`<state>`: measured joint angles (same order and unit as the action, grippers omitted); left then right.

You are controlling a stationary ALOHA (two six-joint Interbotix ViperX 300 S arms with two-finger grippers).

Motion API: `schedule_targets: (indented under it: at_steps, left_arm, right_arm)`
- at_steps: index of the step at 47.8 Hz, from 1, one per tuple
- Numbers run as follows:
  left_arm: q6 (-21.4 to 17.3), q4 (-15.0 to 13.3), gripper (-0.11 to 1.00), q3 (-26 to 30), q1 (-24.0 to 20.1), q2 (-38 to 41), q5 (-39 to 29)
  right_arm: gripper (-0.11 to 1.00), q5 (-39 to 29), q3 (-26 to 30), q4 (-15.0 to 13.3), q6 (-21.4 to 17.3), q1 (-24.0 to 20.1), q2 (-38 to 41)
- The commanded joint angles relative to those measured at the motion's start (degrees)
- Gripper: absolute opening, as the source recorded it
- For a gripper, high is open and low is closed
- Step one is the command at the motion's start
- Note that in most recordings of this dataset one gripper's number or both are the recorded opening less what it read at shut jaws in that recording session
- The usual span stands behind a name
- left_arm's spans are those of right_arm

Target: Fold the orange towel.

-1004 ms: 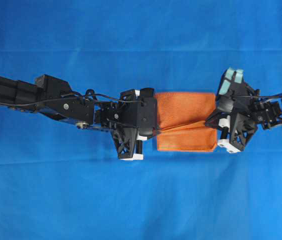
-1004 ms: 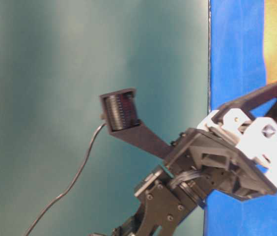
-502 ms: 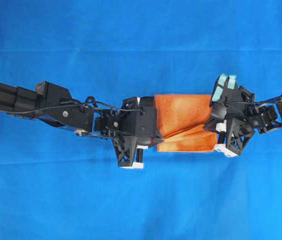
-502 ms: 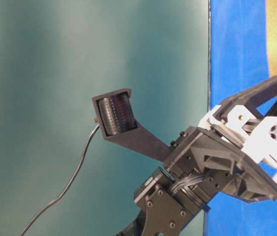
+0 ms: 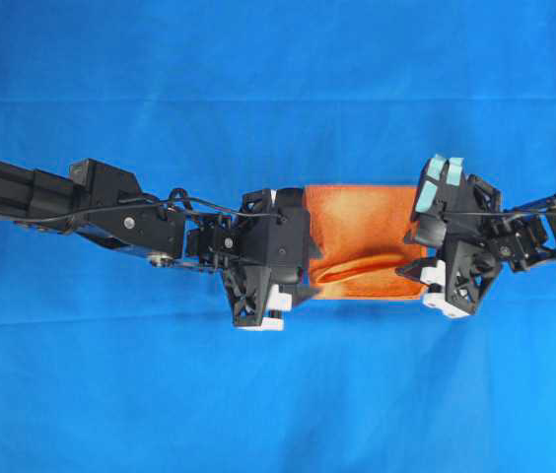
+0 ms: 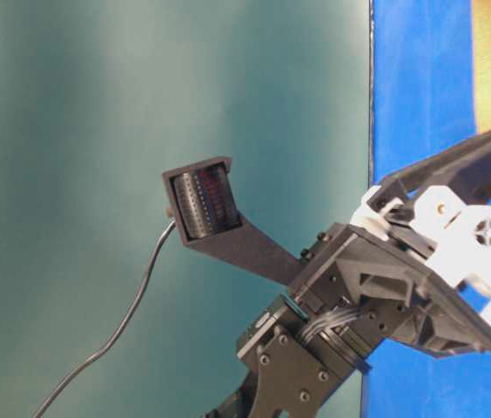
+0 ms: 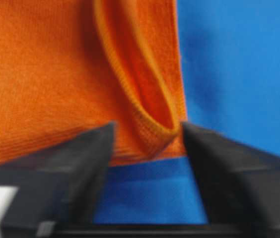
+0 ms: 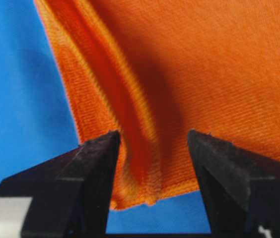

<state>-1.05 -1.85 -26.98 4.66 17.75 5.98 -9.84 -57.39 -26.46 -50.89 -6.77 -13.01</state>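
**Orange towel part-folded, both sets of fingers parted at its short edges**

You see the orange towel [image 5: 362, 241] lying on the blue cloth [image 5: 278, 79] that covers the desk, between the two grippers. The left gripper [image 5: 303, 281] stands at the towel's left short edge and the right gripper [image 5: 421, 271] at its right short edge.

In the left wrist view the left gripper's fingers [image 7: 75, 168] stand apart. A looped fold of the towel's hem [image 7: 150, 106] reaches down into the gap, near the inner face of the right-hand finger; whether it touches that finger cannot be told. Bare blue cloth shows in the lower part of the gap, and to the right of the fingers.

In the right wrist view the right gripper's fingers [image 8: 88, 173] are likewise apart. A raised ridge of the towel [image 8: 125, 129] runs down just inside the left-hand finger, and the towel's corner hangs in the gap. Blue cloth shows below the corner and to the left of the fingers.

From overhead, the fold runs as a slanted crease across the towel's near half. The far long edge lies straight. Open blue cloth extends widely beyond and before both grippers.
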Motion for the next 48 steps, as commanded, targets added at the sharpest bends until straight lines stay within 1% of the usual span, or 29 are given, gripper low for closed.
schedule_targets:
  at_steps: [1,4,6,12,15,19,23,29,37,44,48]
  left_arm:
    - [-0.18,0.09,0.69,0.62,0.00,-3.16,-0.35]
    - [-0.44,0.09,0.84,0.35,0.00,-4.66,-1.41]
    - [-0.44,0.09,0.88,0.00,0.00,-5.89,-2.37]
    - [-0.44,0.09,0.83,-0.88,0.09,-10.90,-5.80]
    - [-0.44,0.09,0.83,-1.67,0.18,-13.62,-7.03]
    - [-0.53,0.09,0.83,-3.60,0.35,-18.02,-7.47]
    - [-0.70,0.09,0.82,-6.42,0.44,-22.24,-7.29]
    - [-0.70,0.09,0.81,-11.69,0.44,-28.30,-4.39]
    - [-1.05,0.09,0.81,-19.51,0.44,-35.42,1.23]
    - [-1.05,0.09,0.81,-26.54,0.44,-43.15,4.75]
    - [-1.05,0.09,0.81,-29.97,0.35,-47.99,5.45]
  right_arm:
    - [0.60,-1.58,1.41,-0.18,0.26,-0.79,-3.25]
    - [0.60,-3.25,1.58,-0.26,0.35,-1.32,-5.27]
    - [0.60,-4.48,1.67,-0.44,0.44,-1.67,-6.86]
    - [0.60,-8.96,1.76,-1.85,0.53,-2.46,-12.48]
    - [0.60,-10.99,1.49,-2.72,0.53,-2.46,-15.38]
    - [0.60,-13.62,0.79,-4.66,0.53,-2.55,-20.04]
    - [0.60,-14.85,-0.09,-6.59,0.53,-2.46,-24.61]
    - [0.60,-16.17,-1.58,-9.05,0.53,-2.46,-32.52]
    - [0.60,-16.96,-3.69,-12.83,0.53,-2.55,-40.52]
    - [0.60,-16.61,-6.24,-15.64,0.53,-2.46,-45.18]
    - [0.60,-15.91,-7.82,-16.61,0.53,-2.46,-47.64]
